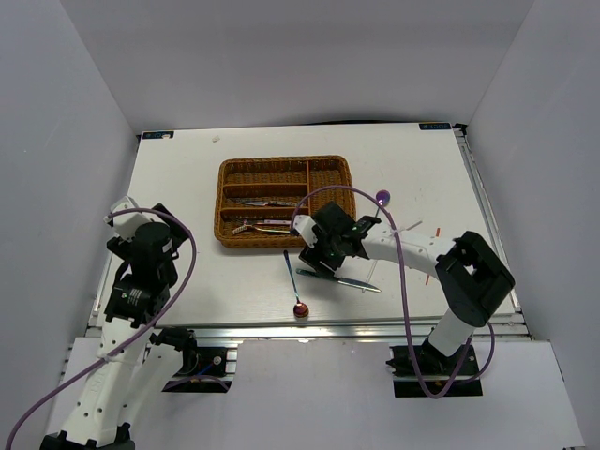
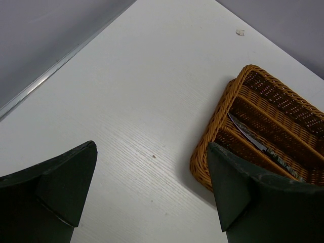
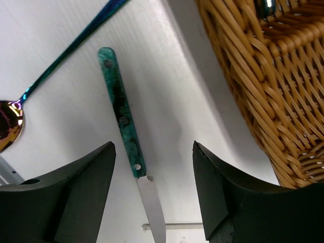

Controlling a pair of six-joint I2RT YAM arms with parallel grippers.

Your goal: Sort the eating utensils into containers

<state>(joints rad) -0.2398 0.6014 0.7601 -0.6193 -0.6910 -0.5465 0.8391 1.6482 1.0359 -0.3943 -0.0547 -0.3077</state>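
right wrist: knife (image 3: 129,144) with mottled green riveted handle, plain steel blade.

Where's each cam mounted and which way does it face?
Top external: above and behind the bases, looking down on table and wicker tray; left arm and right arm show.
Left wrist: on the left arm, facing down at bare table and a tray corner; open left pincer shows.
Right wrist: on the right arm, facing down at green-handled knife and spoon by the tray wall; right pincer straddles the knife.
Shared: tray in all three; knife and spoon in top and right wrist.
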